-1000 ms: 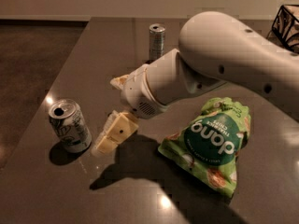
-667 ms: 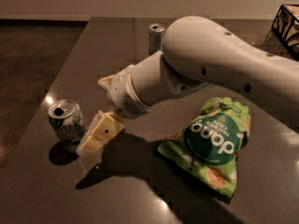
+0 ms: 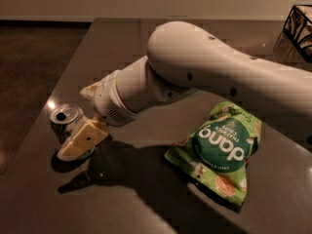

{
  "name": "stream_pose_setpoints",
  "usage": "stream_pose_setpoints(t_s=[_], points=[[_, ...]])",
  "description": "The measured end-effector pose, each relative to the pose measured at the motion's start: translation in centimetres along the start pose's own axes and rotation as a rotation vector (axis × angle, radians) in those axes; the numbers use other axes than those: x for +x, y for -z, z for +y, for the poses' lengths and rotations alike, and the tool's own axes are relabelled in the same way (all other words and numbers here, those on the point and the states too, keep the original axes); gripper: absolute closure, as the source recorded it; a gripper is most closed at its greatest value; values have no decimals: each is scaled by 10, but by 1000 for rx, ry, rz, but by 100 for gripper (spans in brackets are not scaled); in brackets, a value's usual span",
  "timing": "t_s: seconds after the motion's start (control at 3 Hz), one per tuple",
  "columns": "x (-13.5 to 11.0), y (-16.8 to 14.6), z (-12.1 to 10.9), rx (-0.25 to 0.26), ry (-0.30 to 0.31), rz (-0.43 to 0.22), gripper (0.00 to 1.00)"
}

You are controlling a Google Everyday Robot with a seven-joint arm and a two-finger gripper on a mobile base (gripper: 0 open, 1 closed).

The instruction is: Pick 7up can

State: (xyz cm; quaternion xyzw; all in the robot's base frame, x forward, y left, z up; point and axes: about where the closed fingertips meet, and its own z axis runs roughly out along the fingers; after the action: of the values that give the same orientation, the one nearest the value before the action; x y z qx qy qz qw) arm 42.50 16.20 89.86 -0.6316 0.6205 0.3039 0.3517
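The 7up can (image 3: pixel 65 117) stands upright near the left edge of the dark table (image 3: pixel 126 204); its silver top with the pull-tab hole faces up and its white and green label shows. My gripper (image 3: pixel 76 123) has come in from the right at can height and is open. Its near cream finger (image 3: pixel 83 139) lies across the can's lower front, and its far finger (image 3: pixel 89 89) sits behind and to the right of the can. The can stands between the two fingers, on the table. My big white arm (image 3: pixel 204 72) crosses the middle of the view.
A green chips bag (image 3: pixel 219 152) lies flat to the right of the gripper. A black wire basket (image 3: pixel 300 21) stands at the back right corner. The table's left edge (image 3: pixel 46 101) runs close beside the can, with dark floor beyond.
My gripper has moved left toward the can, from beside it to straddling it. My arm now hides the tall slim can at the back. The 7up can has not moved.
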Motion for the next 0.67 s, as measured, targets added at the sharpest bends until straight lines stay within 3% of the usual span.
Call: stream_pose_setpoints(t_s=[0.67], points=[[-12, -2, 2, -11, -14, -33, 62]])
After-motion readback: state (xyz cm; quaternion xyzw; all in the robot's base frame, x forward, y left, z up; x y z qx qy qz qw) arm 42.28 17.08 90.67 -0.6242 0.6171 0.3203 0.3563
